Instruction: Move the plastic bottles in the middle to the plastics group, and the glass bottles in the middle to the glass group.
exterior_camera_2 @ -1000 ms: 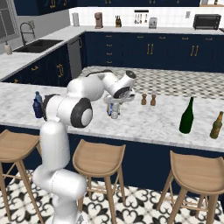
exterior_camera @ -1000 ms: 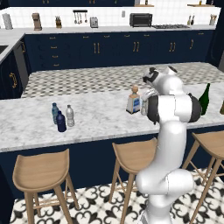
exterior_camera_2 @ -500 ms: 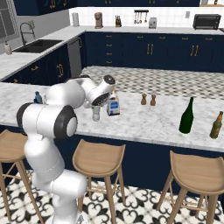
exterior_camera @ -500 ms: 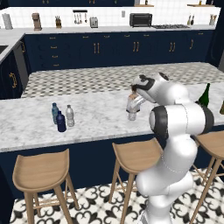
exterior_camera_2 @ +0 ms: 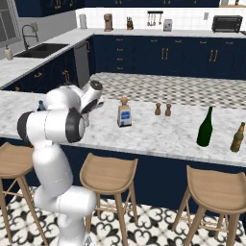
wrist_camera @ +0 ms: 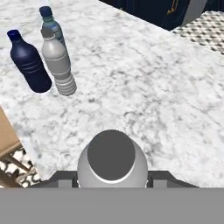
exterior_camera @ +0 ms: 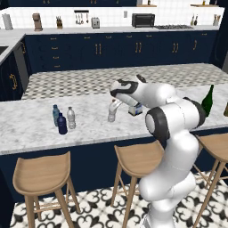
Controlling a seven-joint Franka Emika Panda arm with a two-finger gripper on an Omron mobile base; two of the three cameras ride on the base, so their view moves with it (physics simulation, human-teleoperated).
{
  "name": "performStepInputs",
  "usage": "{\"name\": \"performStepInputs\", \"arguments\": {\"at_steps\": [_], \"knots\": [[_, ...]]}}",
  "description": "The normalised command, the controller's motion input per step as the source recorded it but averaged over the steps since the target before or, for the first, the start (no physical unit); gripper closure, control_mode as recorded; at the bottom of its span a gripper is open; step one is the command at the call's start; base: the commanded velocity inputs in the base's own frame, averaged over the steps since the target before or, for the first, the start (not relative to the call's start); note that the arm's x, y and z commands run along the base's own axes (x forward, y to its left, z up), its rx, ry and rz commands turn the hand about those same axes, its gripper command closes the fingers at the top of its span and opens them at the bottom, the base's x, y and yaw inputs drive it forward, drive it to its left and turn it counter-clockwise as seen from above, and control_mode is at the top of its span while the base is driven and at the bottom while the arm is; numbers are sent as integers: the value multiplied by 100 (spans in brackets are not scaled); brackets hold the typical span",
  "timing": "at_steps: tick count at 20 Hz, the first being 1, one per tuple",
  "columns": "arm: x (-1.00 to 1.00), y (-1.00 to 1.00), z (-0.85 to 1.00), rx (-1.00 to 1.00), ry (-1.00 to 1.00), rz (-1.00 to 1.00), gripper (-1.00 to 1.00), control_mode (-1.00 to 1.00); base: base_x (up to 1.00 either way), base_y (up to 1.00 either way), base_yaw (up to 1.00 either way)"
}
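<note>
My gripper [exterior_camera: 114, 106] is shut on a clear plastic bottle [exterior_camera: 111, 113], which hangs just above the marble counter [exterior_camera: 89, 129], left of the middle. In the hand view its dark grey cap [wrist_camera: 111, 154] sits between my fingers [wrist_camera: 64, 176]. To the left stand the plastics group: a pale-blue bottle [exterior_camera: 55, 114] and a navy bottle [exterior_camera: 62, 124], with a second clear bottle [exterior_camera: 71, 118] beside them. The same three show ahead as navy bottle [wrist_camera: 29, 64], clear bottle [wrist_camera: 59, 66] and pale-blue bottle [wrist_camera: 49, 22]. The squat glass bottle [exterior_camera_2: 124, 112] stands mid-counter. The green wine bottle [exterior_camera_2: 205, 127] is far right.
Two small brown shakers [exterior_camera_2: 163, 109] stand behind the glass bottle. A brown beer bottle [exterior_camera_2: 237, 137] is right of the wine bottle. Wooden stools [exterior_camera: 136, 161] line the counter's near side. Bare marble [wrist_camera: 144, 83] lies between the held bottle and the plastics group.
My gripper has carried the clear bottle leftward along the counter, away from the glass bottle and toward the plastics group. The other bottles have not moved.
</note>
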Motion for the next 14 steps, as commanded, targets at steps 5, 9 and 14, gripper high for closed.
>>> {"name": "performStepInputs", "arguments": {"at_steps": [5, 9, 14], "knots": [[90, 100, -4, -4, 1, 21, 100, -100, 0, 0, 0], [52, 100, -37, 0, -1, 20, 100, -100, 0, 0, 0], [-4, 57, -17, 0, -5, 14, 100, -100, 0, 0, 0]]}}
